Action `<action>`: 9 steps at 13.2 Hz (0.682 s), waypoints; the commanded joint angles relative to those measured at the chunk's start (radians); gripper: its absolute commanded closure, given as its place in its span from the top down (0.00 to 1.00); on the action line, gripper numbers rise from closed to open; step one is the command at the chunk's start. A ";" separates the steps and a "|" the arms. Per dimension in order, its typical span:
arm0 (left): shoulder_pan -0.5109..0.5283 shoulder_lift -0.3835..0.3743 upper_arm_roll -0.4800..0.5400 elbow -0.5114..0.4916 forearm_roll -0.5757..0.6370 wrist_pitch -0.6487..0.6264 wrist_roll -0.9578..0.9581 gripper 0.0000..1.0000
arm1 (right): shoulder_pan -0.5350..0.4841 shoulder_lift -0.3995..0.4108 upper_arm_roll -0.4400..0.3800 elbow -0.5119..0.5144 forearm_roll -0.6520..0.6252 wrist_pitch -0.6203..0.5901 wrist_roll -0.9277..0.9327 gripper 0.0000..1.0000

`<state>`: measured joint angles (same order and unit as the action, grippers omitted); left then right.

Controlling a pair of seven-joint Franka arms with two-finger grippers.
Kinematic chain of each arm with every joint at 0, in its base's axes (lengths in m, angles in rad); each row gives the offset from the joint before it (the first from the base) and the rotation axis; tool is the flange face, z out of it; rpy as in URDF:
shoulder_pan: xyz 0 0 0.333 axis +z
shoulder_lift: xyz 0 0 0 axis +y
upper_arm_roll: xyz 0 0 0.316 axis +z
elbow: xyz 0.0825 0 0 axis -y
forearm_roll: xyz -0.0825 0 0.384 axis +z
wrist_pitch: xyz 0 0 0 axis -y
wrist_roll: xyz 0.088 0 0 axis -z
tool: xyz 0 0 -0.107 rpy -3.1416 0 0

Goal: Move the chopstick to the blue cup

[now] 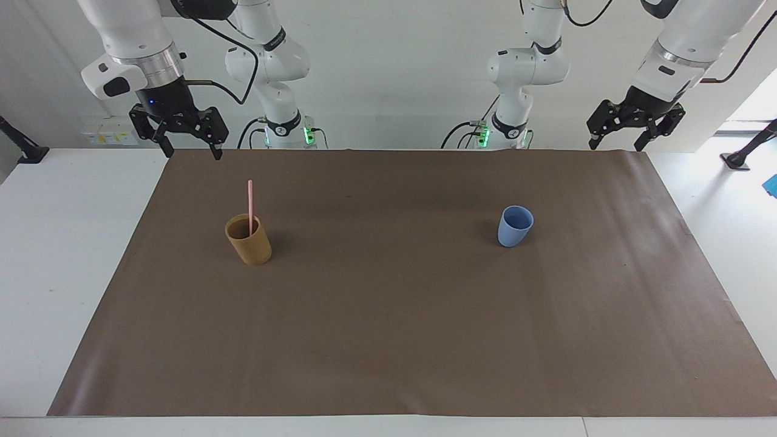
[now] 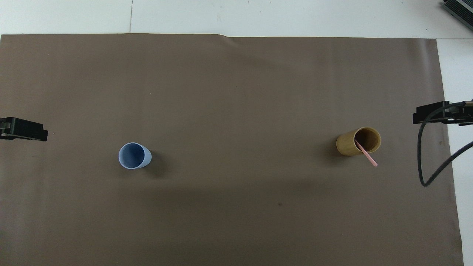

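Light, stiff, slippery chopstick (image 1: 249, 206) standing in tan cup (image 1: 248, 240); best pinched near top. Both jaws wide open, holding nothing. Blue cup (image 1: 515, 226) waiting.

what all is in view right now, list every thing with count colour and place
chopstick: 1, pale pink, standing in the tan cup, top leaning toward the robots
tan cup: 1, tan-brown, upright on the mat toward the right arm's end
blue cup: 1, light blue, upright and empty on the mat toward the left arm's end
mat: 1, brown, spread over the table
table: 1, white, under the mat
right gripper: 1, black, open, raised over the mat's edge at its own end
left gripper: 1, black, open, raised over the mat at its own end
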<state>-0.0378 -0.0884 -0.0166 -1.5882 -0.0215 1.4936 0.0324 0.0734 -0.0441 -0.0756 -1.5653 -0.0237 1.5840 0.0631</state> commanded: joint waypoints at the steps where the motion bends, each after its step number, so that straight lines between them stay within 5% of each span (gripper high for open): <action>1: 0.001 -0.011 -0.002 -0.003 0.012 -0.021 -0.008 1.00 | -0.010 0.007 0.007 0.016 0.002 -0.015 0.001 1.00; 9: 0.006 -0.025 0.006 -0.053 0.011 0.001 -0.008 1.00 | -0.010 0.007 0.007 0.016 0.002 -0.015 0.001 1.00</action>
<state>-0.0374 -0.0890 -0.0105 -1.6095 -0.0215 1.4927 0.0324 0.0734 -0.0441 -0.0756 -1.5653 -0.0237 1.5840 0.0631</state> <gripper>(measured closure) 0.000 0.000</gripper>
